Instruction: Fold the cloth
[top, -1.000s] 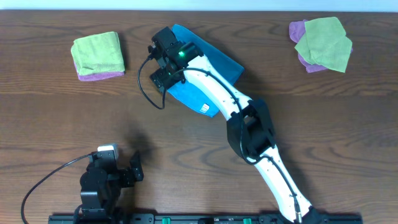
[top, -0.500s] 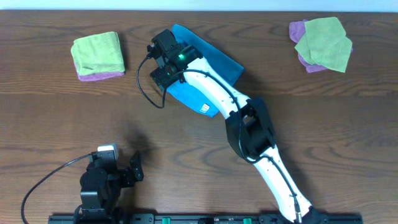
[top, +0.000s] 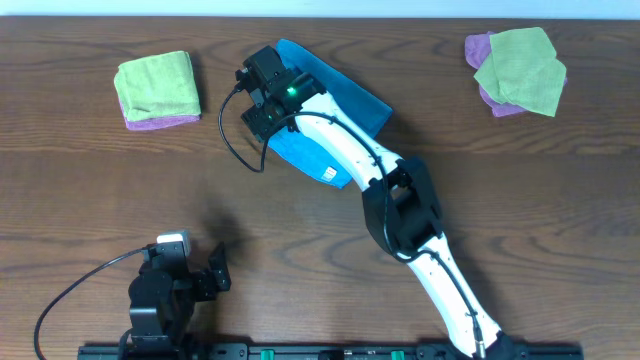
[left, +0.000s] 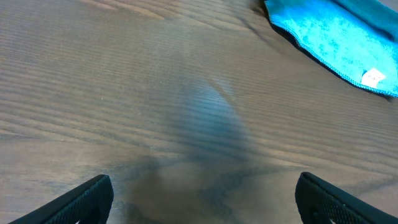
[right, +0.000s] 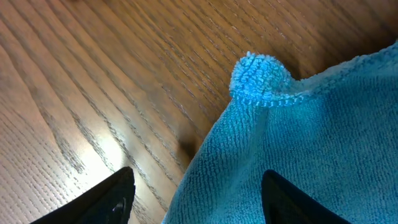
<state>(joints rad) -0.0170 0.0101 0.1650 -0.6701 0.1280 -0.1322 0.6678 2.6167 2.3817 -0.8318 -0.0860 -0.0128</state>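
Here right gripper (right: 196, 186) jaws wide apart, gripping nothing; cloth (right: 305, 143) lies between, curled corner just ahead. Left gripper (left: 202, 190) jaws released above bench (left: 124, 81), cloth edge ahead-right.

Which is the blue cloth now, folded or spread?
Folded, it seems: the cloth shows two overlapping layers overhead, a corner curling up by the open right gripper.

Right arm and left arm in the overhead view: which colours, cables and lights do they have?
The right arm has white links and black joints, a green light near its wrist and a black cable looping beside it. The left arm is all black, with a pale cap and a long cable.
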